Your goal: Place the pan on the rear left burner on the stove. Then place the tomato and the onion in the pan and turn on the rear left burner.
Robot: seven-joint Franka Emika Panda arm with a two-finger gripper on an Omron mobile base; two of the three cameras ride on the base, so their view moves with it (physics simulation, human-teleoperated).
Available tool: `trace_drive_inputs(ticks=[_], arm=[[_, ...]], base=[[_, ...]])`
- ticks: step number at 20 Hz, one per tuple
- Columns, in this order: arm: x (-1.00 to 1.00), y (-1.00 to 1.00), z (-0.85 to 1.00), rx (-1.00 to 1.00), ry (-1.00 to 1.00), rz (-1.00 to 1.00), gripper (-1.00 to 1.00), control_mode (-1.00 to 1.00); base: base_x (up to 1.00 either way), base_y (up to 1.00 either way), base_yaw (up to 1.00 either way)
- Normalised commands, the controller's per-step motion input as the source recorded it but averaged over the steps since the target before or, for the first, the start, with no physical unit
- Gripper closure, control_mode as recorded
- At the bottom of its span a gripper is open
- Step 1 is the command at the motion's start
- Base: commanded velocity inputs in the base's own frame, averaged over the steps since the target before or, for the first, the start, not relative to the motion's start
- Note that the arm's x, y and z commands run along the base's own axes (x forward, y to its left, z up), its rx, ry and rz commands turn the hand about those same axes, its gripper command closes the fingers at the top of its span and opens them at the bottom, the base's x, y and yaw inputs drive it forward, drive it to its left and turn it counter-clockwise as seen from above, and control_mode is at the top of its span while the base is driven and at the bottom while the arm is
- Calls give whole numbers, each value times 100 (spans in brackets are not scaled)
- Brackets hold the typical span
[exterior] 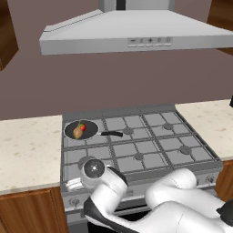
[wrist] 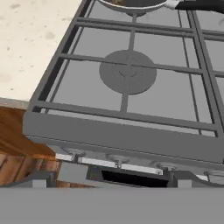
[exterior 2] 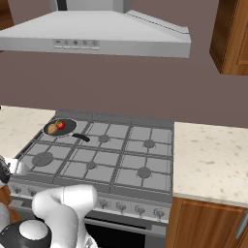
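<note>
The black pan (exterior: 82, 130) sits on the back-left corner of the stove (exterior: 136, 146), its long handle (exterior: 111, 134) pointing right. It covers the rear left burner. Inside it lie the red tomato (exterior: 83, 127) and, just in front, the tan onion (exterior: 78, 133); the right base view shows the same tomato (exterior 2: 61, 125) and onion (exterior 2: 52, 129). My gripper (wrist: 109, 181) hangs low before the stove's front-left corner, open and holding nothing. It faces the front panel below the larger front-left burner cap (wrist: 127, 71). The pan's rim (wrist: 131, 3) shows at the top of the hand view.
Knobs (exterior 2: 121, 207) run along the front panel. Speckled counters flank the stove on the left (exterior: 27, 150) and right (exterior 2: 208, 164). A grey hood (exterior: 136, 32) hangs overhead. A wooden cabinet front (wrist: 13, 140) stands left of the gripper.
</note>
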Motion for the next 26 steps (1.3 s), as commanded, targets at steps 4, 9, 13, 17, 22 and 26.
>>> trace_drive_inputs(ticks=[4, 9, 13, 17, 22, 26], arm=[[-49, 0, -43, 0, -30, -22, -100, -100], [-40, 0, -11, 1, -30, -20, -100, -100], [-14, 0, -14, 8, -20, -14, -100, -100], [0, 12, -25, 7, -30, -11, -100, -100], [0, 8, -25, 1, -34, -5, -100, -100], [-1, 2, -16, 0, -30, -2, -100, -100]], base=[[0, 0, 0], [0, 0, 0], [0, 0, 0], [0, 0, 0], [0, 0, 0], [0, 0, 0]])
